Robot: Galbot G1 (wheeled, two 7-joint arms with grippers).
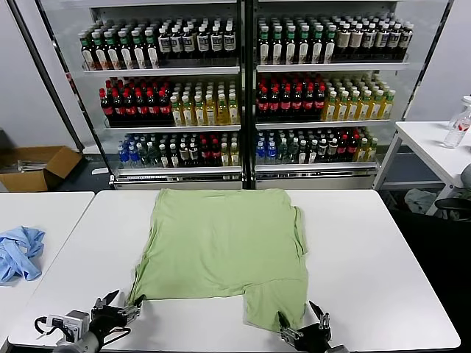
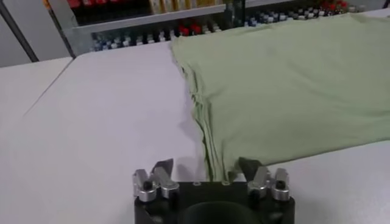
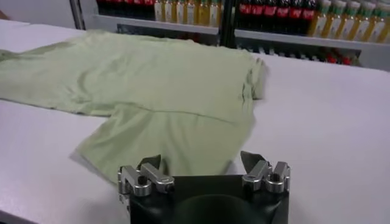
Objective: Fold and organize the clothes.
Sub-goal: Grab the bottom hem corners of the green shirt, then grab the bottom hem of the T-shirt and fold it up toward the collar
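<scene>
Both grippers sit at the near edge of the white table (image 1: 383,257), jaws parted and holding nothing: left gripper (image 1: 118,304) straddles the green shirt's (image 1: 224,246) near left corner, right gripper (image 1: 303,323) its near right flap. That shirt lies flat mid-table.

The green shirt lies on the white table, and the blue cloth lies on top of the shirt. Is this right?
Not quite. The head view shows the blue cloth on the separate table at the left, apart from the green shirt, which does lie on the white table.
</scene>
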